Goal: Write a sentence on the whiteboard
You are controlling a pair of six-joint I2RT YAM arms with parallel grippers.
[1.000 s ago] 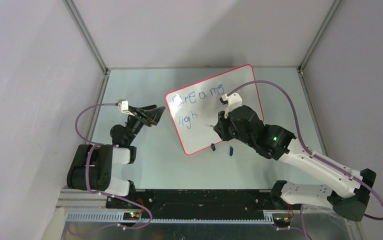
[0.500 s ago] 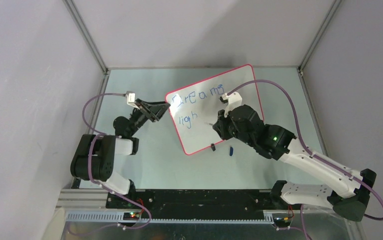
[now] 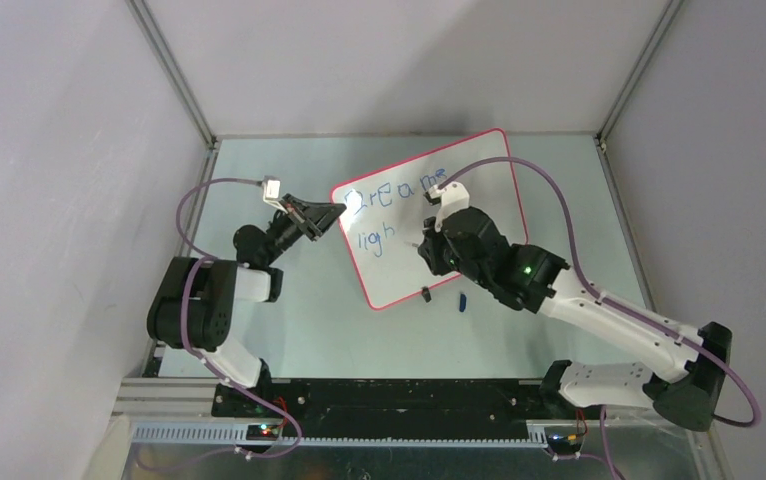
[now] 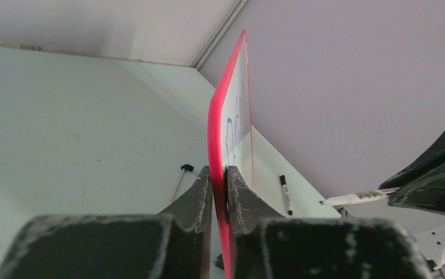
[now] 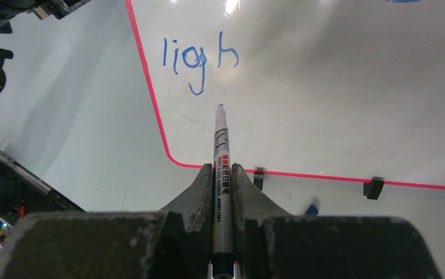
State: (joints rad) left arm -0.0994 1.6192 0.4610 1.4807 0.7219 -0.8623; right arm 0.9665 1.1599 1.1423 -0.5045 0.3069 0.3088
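Note:
The whiteboard [image 3: 479,190], white with a red-pink rim, stands tilted at the middle of the table. The sentence on it is in blue: "Dreams" [image 3: 399,188] on top and "ligh" [image 3: 377,238] below it. My left gripper [image 3: 331,218] is at the board's left edge. In the left wrist view it [image 4: 220,174] is shut on the red rim [image 4: 214,128]. My right gripper [image 3: 427,245] hovers over the board, shut on a white marker [image 5: 220,139]. The marker's tip sits just below and right of "ligh" [image 5: 200,58].
A blue marker cap [image 3: 462,300] lies on the table just past the board's lower edge. Two black clip feet [image 5: 373,188] [image 5: 258,177] sit on that edge. Grey enclosure walls stand on three sides, and purple cables loop from both wrists.
My left gripper has reached right to the board's left edge and shut on the rim. The right arm with the marker has shifted slightly left over the board.

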